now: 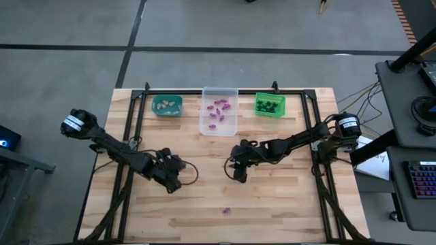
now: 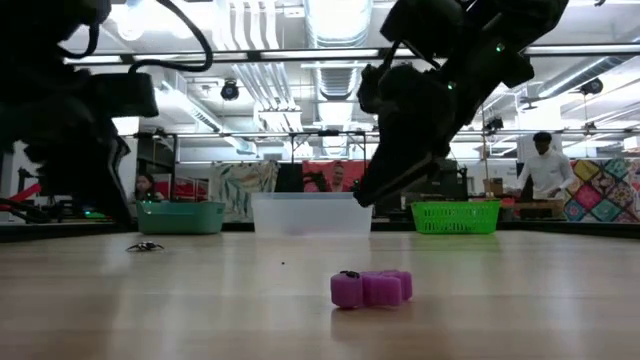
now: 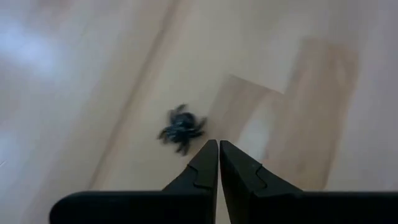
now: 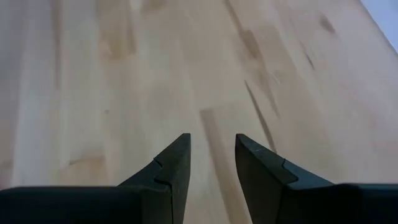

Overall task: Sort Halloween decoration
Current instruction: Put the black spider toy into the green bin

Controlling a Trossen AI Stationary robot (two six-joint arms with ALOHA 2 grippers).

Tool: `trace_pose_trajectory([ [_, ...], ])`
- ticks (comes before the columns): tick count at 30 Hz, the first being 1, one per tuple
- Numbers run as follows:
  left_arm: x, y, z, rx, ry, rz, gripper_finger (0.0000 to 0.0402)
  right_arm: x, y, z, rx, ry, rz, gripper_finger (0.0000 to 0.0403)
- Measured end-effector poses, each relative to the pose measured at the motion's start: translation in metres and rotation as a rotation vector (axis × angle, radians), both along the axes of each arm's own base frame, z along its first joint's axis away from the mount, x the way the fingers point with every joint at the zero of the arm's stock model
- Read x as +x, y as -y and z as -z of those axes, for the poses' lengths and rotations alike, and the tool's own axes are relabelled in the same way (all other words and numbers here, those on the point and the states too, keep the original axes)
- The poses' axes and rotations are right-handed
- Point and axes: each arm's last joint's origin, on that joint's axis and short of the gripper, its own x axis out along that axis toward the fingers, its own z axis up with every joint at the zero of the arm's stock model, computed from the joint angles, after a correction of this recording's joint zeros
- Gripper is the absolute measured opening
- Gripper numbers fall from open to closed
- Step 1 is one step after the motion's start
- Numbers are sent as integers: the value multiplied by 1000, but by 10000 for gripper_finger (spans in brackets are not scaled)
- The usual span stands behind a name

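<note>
halloween decoration, nearly all of it already sorted — pale beige trinkets (image 1: 167, 104) sit in the small teal plastic bin (image 1: 156, 111), purple trinkets (image 1: 219, 109) in the clear plastic bin (image 1: 230, 126) in the middle, black trinkets (image 1: 269, 105) in the green mesh plastic bin (image 1: 280, 111), all three lined up along the far edge of the wooden slatted counter (image 1: 272, 204).

what's left, by the look of it, is two strays. a tiny purple plastic trinket (image 2: 371, 288) lies alone on the near part of the counter, well apart from the bins, and a tiny black plastic spider (image 3: 181, 127) sits just ahead of the left claw (image 3: 218, 148), out on the left half of the counter.

the left claw is shut tight, tips together, nothing in it — it would have to open before it can take that spider. the right claw (image 4: 212, 144) hangs above bare wood near the centre, partly open and empty, between the clear bin and the purple stray.

in the way? not much. no clutter between either stray and its bin. cables trail around both arms, and the two arms sit fairly near each other mid-counter, so a crossing reach could crowd. a person (image 2: 545, 165) stands in the room far behind, clear of the work.
</note>
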Motion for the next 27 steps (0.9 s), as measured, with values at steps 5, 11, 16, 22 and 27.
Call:
trace_pose_trajectory([
  [5, 4, 6, 1, -35, 101, 314, 0, 4, -2, -4, -69, 64, -78, 116],
  [11, -1, -2, 3, -157, 149, 477, 0, -4, 3, -3, -161, -18, -163, 116],
  [16, -6, -19, 8, -27, 101, 300, 0, -4, 14, -10, -175, 5, -149, 116],
  [22, -5, -20, -3, -42, 15, 217, 20, -4, 18, -20, -141, 51, -160, 116],
  [27, -6, -22, 0, 9, 4, 240, 76, -5, 13, -26, -62, 76, -216, 116],
])
